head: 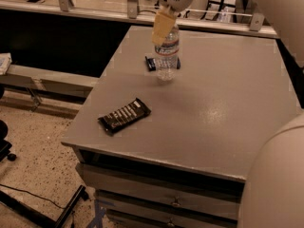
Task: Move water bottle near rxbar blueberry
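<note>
Water bottle [167, 58] stands upright on the grey table [223, 94]. The rxbar blueberry [151, 63] lies flat right behind its base, dark blue ends poking out either side of the bottle, so close I can't say whether they touch. My gripper [163, 28] sits at the bottle's top, covering the cap and neck, and I can't tell from here whether I'm clamped on it or have let go. By my reading the placing is about done: bottle down, bar just beside it. So the step in hand is a clean parting. I ease the grip off with no sideways nudge, because a tall, light bottle on a narrow base tips easily, and a topple could roll it away from the bar. Then I rise straight up from the bottle until I'm clear of the cap before swinging anywhere. The longer black bar [124, 116] lies well in front of the bottle, off to the camera's left near the table's edge. It's not my concern, and there's no reason to pass low over it.
</note>
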`<state>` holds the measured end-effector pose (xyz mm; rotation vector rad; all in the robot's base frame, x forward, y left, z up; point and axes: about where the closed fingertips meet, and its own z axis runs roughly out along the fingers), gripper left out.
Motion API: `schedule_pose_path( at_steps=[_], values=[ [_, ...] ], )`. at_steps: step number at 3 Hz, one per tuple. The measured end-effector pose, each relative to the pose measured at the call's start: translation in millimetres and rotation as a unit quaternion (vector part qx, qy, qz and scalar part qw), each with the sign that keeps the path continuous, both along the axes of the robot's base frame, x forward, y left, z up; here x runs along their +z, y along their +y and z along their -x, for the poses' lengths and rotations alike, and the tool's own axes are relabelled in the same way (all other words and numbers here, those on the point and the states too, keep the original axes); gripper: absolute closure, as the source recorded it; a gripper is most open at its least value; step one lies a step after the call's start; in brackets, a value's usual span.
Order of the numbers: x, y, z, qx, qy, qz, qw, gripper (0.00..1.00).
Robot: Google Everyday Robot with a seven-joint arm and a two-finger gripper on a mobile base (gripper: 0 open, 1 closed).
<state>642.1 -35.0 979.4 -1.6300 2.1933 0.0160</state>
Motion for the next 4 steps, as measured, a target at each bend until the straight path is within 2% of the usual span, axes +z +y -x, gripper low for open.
schedule_pose_path(
  at_steps=[3, 4],
  values=[
    [-5.7, -4.7, -1.0, -0.001, 0.007, -0.009, 0.9999, 0.13],
    [-6.2, -7.8, -0.6, -0.002, 0.01, -0.011, 0.9999, 0.0]
  ],
)
